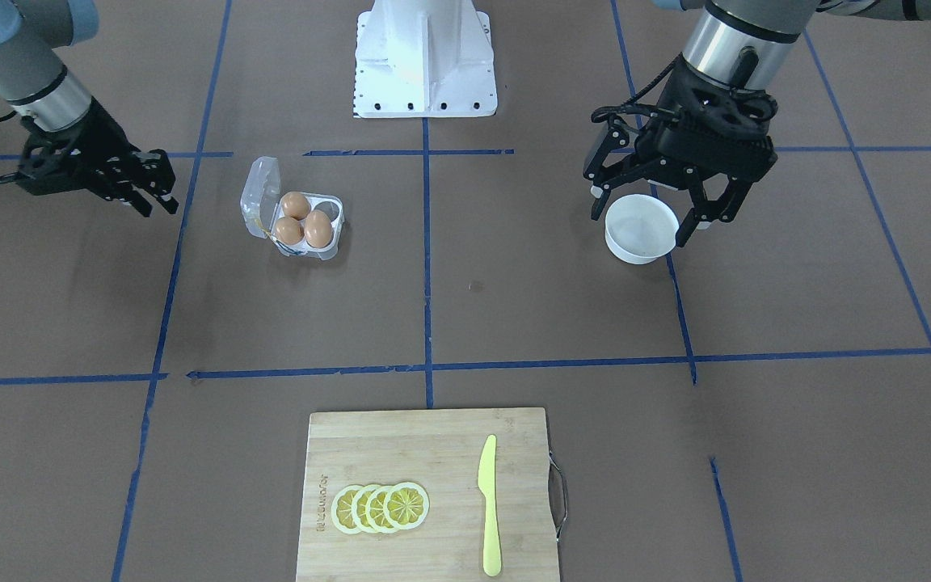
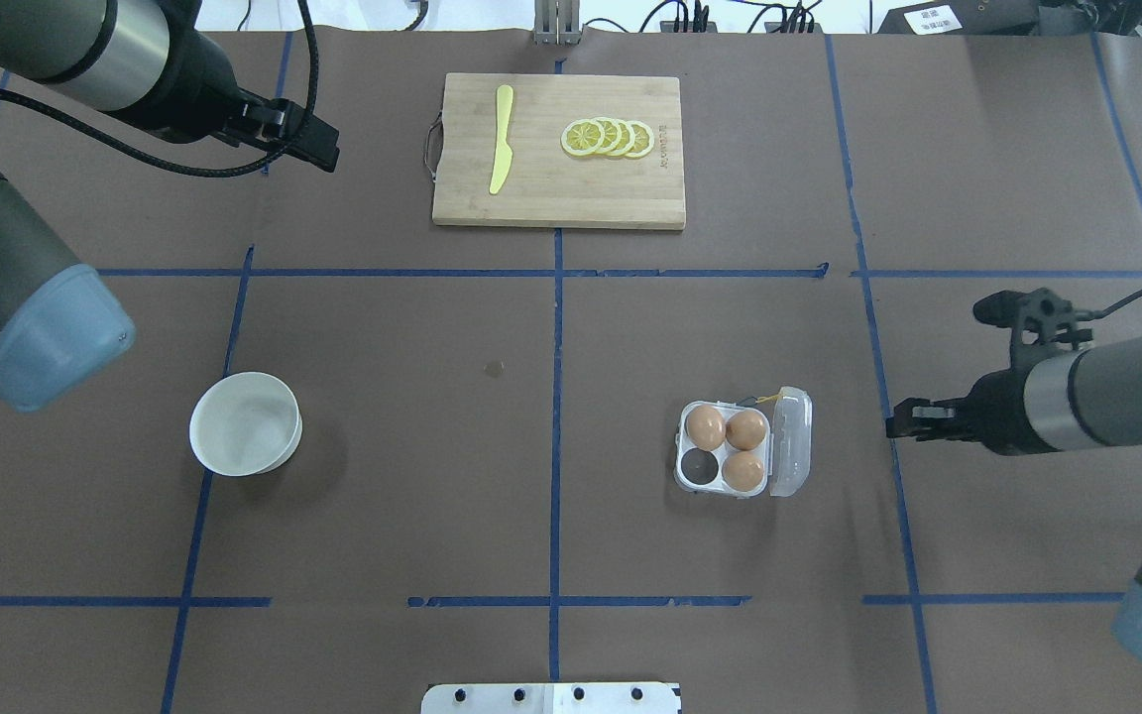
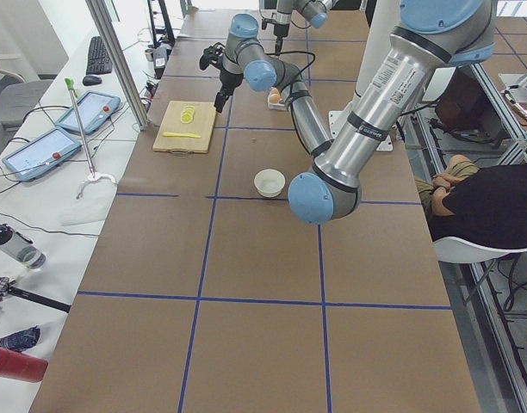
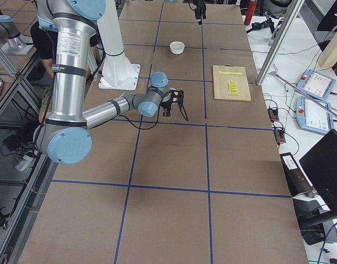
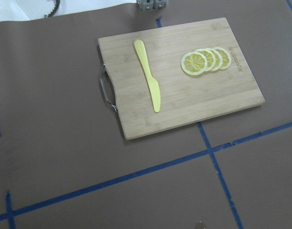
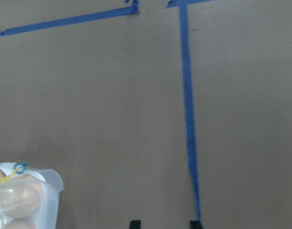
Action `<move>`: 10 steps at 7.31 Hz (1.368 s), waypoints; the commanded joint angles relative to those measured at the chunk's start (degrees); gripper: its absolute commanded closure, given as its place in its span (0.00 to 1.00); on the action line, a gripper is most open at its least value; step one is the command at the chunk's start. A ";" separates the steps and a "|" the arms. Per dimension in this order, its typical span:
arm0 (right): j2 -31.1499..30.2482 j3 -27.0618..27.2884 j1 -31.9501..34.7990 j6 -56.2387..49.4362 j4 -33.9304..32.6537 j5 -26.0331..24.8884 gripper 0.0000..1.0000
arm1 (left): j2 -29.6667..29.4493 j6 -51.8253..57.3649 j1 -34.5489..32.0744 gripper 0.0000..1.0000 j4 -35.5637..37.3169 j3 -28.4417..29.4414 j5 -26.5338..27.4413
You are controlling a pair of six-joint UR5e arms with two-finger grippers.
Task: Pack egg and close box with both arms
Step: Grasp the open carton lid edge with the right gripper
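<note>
The clear egg carton [image 2: 682, 439] lies open right of the table's middle, its lid [image 2: 791, 441] swung out towards the right arm. Three brown eggs [image 2: 746, 428] fill three cells and one cell [image 2: 700, 466] is empty. The carton also shows in the front view [image 1: 334, 212]. My right gripper [image 2: 893, 426] is open and empty, level with the carton and a short way to its right, pointing down at the table. Its fingertips [image 6: 196, 223] show apart in the right wrist view. My left gripper [image 1: 643, 222] is open and empty, held high over the left side of the table.
An empty white bowl [image 2: 244, 421] stands on the left. A wooden cutting board [image 2: 556, 193] at the far edge carries a yellow knife [image 2: 500, 139] and lemon slices [image 2: 609, 137]. The white pedestal [image 1: 425, 56] stands at the robot's side.
</note>
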 commanded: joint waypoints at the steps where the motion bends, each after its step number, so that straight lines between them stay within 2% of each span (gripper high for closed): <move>1: 3.42 0.26 -5.83 4.67 -0.20 -5.48 1.00 | 0.00 0.67 -0.78 0.00 -0.10 -0.79 0.03; 4: 6.05 0.61 -5.92 4.67 -0.90 -4.95 1.00 | 0.00 0.67 -0.87 0.00 -0.10 -1.14 -0.06; 7: 12.46 0.79 -5.92 4.67 -7.22 -4.95 1.00 | 0.09 0.67 -0.87 0.00 -0.10 -1.14 -0.06; 10: 26.50 0.79 -6.97 5.19 -22.23 -5.04 1.00 | 0.09 0.67 -1.39 0.00 -0.10 -1.14 -0.58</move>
